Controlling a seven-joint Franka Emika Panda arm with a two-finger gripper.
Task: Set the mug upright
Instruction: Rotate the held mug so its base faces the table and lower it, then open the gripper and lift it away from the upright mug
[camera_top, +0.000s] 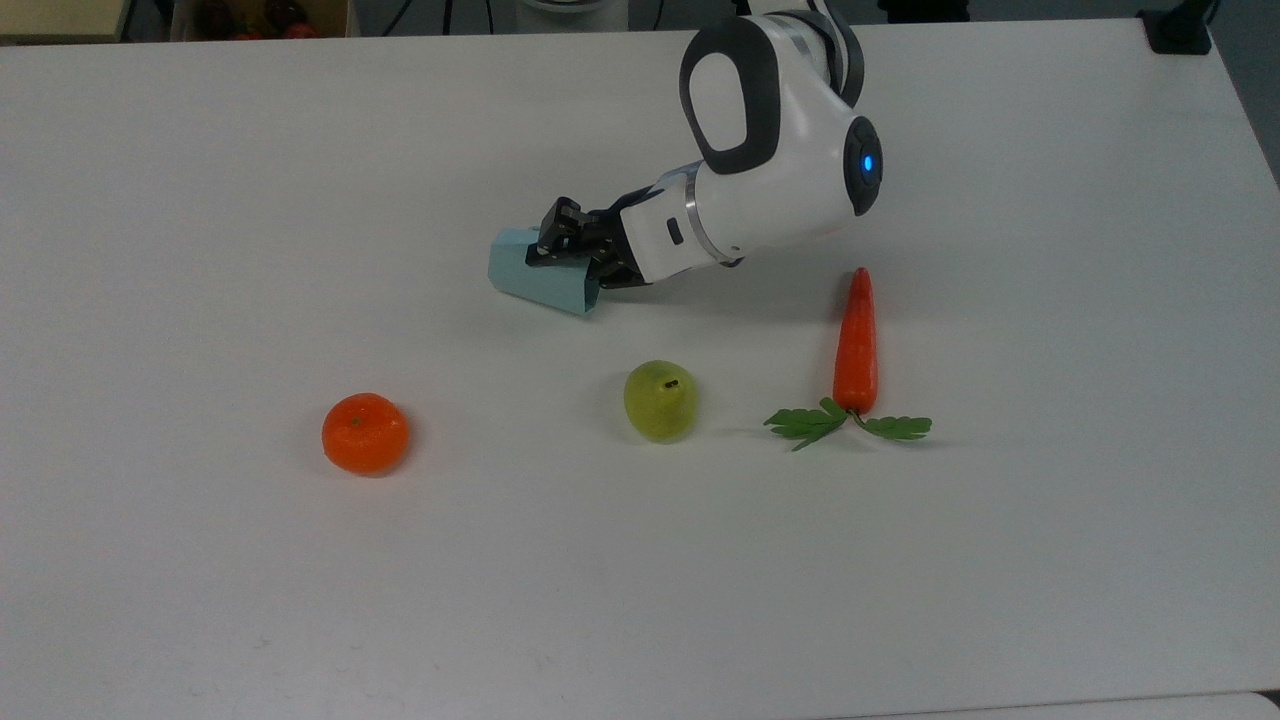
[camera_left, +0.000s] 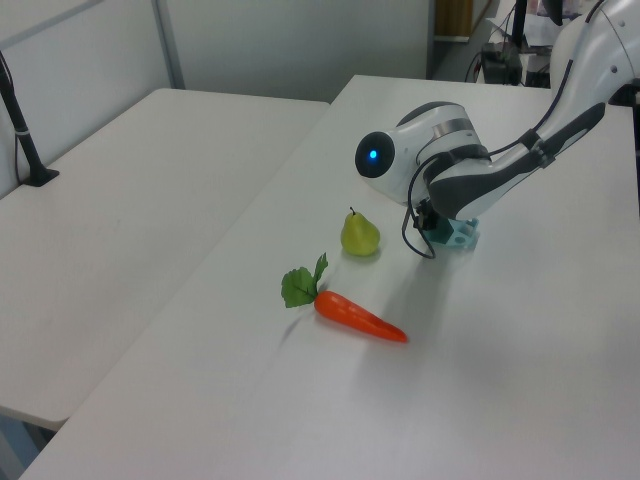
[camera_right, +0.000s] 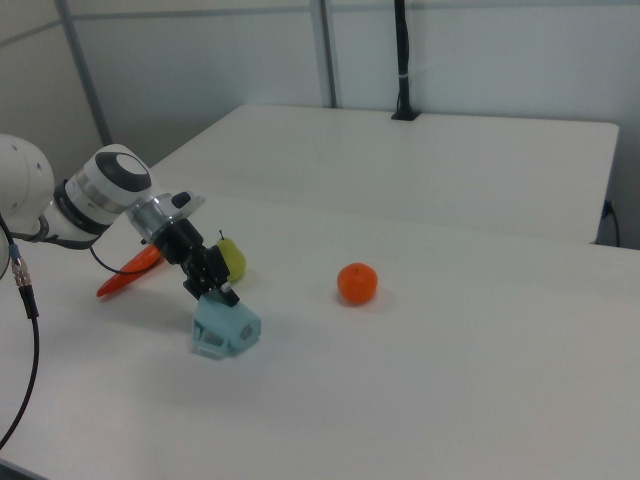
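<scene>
- Round orange mandarin-like fruit: nearest the top view's lower edge, toward the top view's left, well apart from everything else on the white table.
- Small green pear with a dark stem: top view's centre, between the orange fruit and the carrot, near the mug but not touching.
- Orange carrot with green leaves: to the top view's right of the pear, leaf end toward the near edge.
- Pale light-blue faceted mug, tapered: on its side beyond the pear, wide mouth toward the top view's right and the arm; the pierced handle faces the camera in the right view.
- Black two-finger gripper on the white arm: low over the table at the mug's mouth end, touching it. The fingers are closing on the rim.
- Step in hand, as judged: securing a hold at the mouth; the mug is not yet upright.
- Next move calls for: a firm pinch on the rim wall, then a lift with a wrist turn so the narrow base meets the table.
</scene>
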